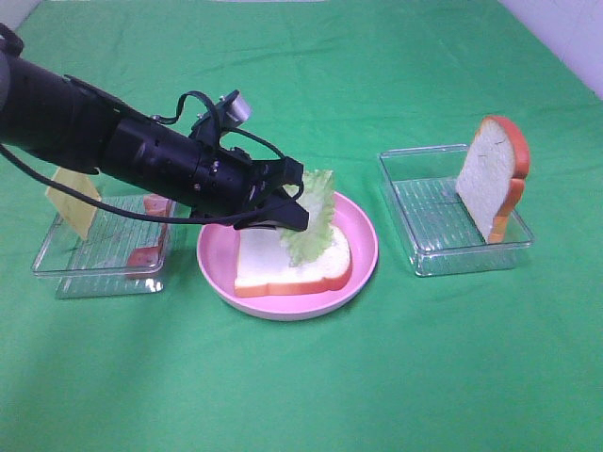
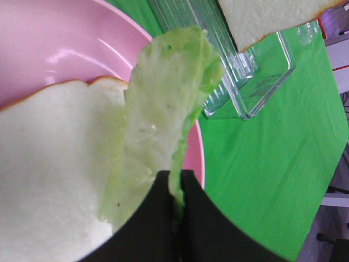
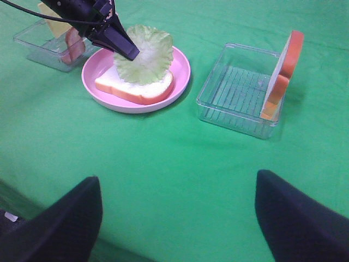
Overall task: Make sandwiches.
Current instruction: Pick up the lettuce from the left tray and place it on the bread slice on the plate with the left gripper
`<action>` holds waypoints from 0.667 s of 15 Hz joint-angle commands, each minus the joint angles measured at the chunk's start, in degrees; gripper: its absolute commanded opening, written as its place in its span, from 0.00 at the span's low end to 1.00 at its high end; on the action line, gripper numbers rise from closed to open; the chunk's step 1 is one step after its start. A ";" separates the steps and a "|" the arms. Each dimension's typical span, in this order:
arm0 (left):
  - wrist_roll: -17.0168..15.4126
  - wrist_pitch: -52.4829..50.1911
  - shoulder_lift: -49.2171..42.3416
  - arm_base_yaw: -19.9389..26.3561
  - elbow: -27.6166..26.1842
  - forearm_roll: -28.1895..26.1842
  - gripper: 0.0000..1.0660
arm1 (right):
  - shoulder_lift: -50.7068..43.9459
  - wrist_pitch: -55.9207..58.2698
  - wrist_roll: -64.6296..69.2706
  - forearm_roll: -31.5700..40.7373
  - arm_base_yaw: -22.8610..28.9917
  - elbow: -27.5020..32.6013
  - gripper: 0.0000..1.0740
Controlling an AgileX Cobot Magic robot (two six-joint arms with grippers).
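So the left end effector (image 1: 298,218) is clamped on the lettuce (image 1: 316,212), which hangs over the bread (image 1: 283,268) on the plate (image 1: 366,240). Meanwhile the right end effector (image 3: 177,213) is spread wide and empty, and the other slice (image 1: 490,174) leans in the right tray (image 1: 424,235).

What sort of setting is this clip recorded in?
Probably a lab tabletop staged as a play kitchen: green cloth over the surface, toy bread slice propped in a clear tray.

You look down from high over the table (image 1: 301,377); left wrist sits tight on the pink plate (image 2: 54,43), right wrist sees it from afar; all share the upright bread slice (image 1: 488,174).
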 commanded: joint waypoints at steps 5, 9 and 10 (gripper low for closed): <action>3.50 4.93 0.00 -0.23 -2.64 -11.46 0.00 | -0.92 0.11 0.17 -0.11 0.06 0.06 0.70; -0.34 4.93 1.15 -0.86 -2.64 -6.13 0.00 | -0.92 0.11 0.17 -0.06 0.06 0.06 0.70; -0.80 4.47 1.32 -0.86 -2.64 -5.33 0.00 | -0.92 0.11 0.17 -0.06 0.06 0.06 0.70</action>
